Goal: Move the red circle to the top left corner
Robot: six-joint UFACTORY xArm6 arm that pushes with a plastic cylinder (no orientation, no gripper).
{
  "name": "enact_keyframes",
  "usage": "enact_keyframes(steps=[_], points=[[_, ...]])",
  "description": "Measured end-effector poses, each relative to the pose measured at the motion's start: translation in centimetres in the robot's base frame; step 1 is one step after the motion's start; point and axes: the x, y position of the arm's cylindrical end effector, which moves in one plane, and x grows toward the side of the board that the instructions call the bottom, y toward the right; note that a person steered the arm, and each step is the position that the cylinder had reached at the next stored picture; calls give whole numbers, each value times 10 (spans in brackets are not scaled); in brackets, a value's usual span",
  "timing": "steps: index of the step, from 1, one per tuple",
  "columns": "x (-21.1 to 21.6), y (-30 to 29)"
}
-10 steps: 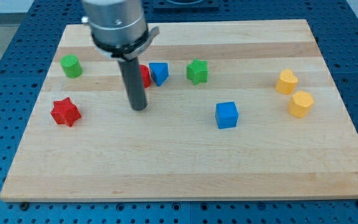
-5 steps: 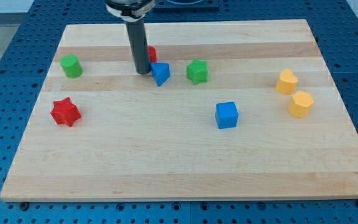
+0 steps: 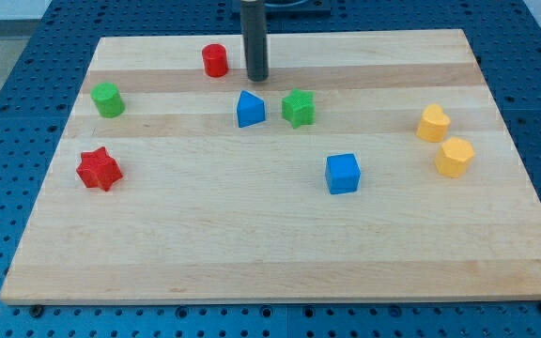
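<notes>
camera view shows eight blocks on the wooden worktop (image 3: 280,244): two red, two green, two blue, two yellow. red circle (image 3: 215,60) stands near the top, left of centre. my tip (image 3: 256,79) is just right of it, apart. no pincer exists. blue pegboard (image 3: 7,113) surrounds.

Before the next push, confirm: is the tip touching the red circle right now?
No: my tip stands apart from the red circle, on its right in the view, with bare board between them.

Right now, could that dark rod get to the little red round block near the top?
Probably yes. My tip sits just to the view's right of the red circle, apart from it, with only bare board between them.
</notes>
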Motion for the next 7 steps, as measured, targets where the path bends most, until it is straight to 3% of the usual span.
enact_keyframes(steps=[2, 3, 5, 7], points=[[-46, -54], [-38, -97], [2, -32], [12, -40]])
